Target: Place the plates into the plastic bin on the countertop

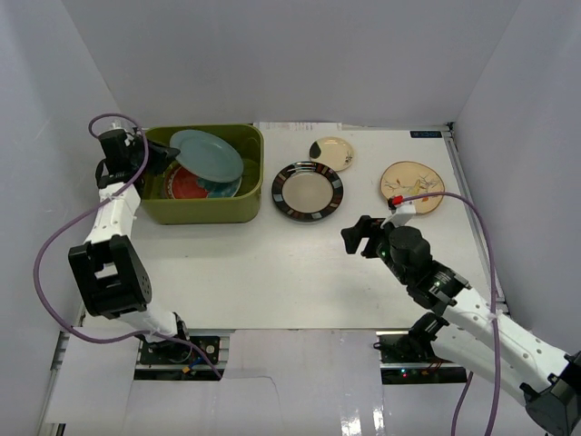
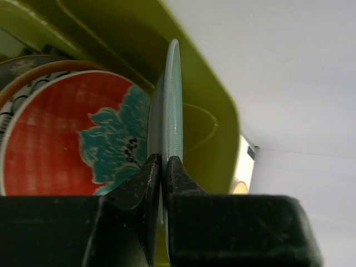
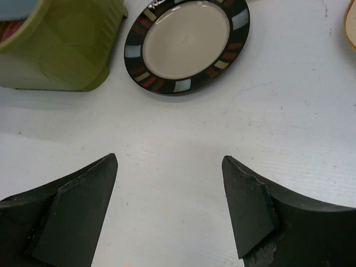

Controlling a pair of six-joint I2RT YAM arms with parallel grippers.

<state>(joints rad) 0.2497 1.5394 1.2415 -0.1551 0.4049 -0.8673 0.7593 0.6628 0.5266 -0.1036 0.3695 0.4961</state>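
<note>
At the far-left corner of the white countertop (image 1: 272, 272) sits the olive plastic bin (image 1: 204, 211). The left gripper (image 2: 164, 161) pinches the rim of a glossy light blue plate (image 1: 207, 154), seemingly tilted inside; the right gripper (image 3: 169, 157) gapes empty.

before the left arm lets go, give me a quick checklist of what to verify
1. left gripper shut on the light blue plate: ok
2. that plate within the walls of the plastic bin: ok
3. plate supported underneath by the red-and-teal plate: cannot tell
4. right gripper open: ok
5. countertop bare between right gripper and black-rimmed plate: ok
6. all plates binned: not ok, three lie outside
</note>
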